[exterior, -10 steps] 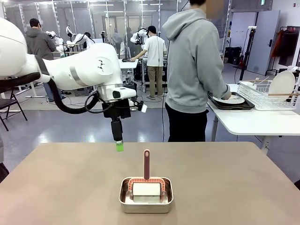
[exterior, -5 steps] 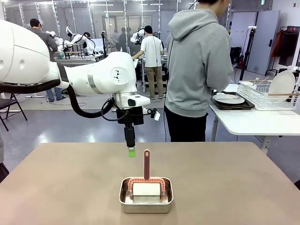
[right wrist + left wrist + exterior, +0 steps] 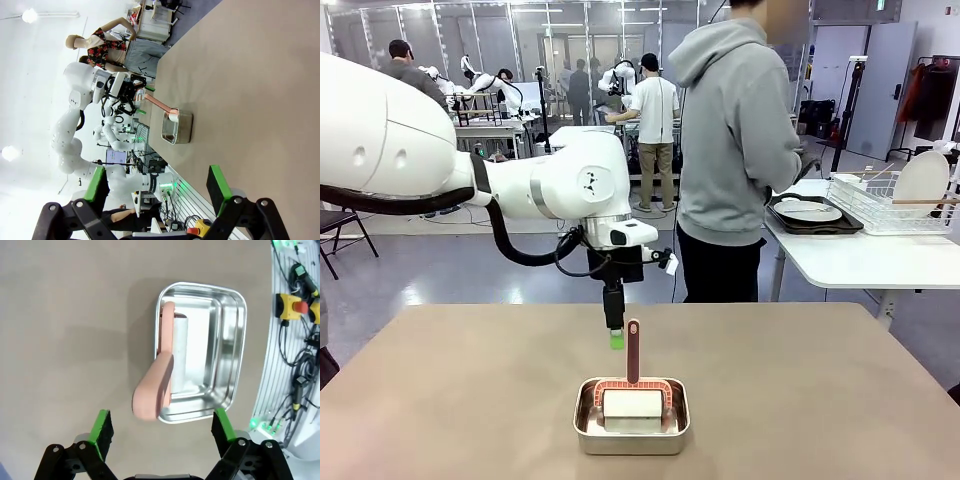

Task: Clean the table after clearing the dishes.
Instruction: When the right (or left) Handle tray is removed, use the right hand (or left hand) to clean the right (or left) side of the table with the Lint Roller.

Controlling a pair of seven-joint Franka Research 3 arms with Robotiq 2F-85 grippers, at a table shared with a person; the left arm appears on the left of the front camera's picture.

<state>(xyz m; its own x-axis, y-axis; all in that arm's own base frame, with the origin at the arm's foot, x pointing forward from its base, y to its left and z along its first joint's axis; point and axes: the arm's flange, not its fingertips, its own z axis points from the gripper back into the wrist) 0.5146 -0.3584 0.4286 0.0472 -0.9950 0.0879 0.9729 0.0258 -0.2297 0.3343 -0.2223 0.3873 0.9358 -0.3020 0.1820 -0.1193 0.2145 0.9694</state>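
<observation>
Left jaws: spread wide, nothing between them. The left gripper (image 3: 617,338) hangs pointing down, just left of the top of the pink handle (image 3: 633,350).
Right jaws: the right gripper (image 3: 156,182) is likewise wide open and empty, well apart from the pan.
Tool: a white roller on that handle, standing in a steel pan (image 3: 631,436).
Table (image 3: 460,400): tan top, bare apart from the pan.
Dishes (image 3: 807,213): plate on a dark tray, off on the white side table beside the person (image 3: 735,150).
Risk, as I judge it: closing off-centre could tip the handle or drag the light pan. A low approach could knock the rim.
Left wrist view: the handle (image 3: 155,390) leans out over the pan's rim, nearer one pad.
Front view: shows instead how high the gripper sits against the handle.
</observation>
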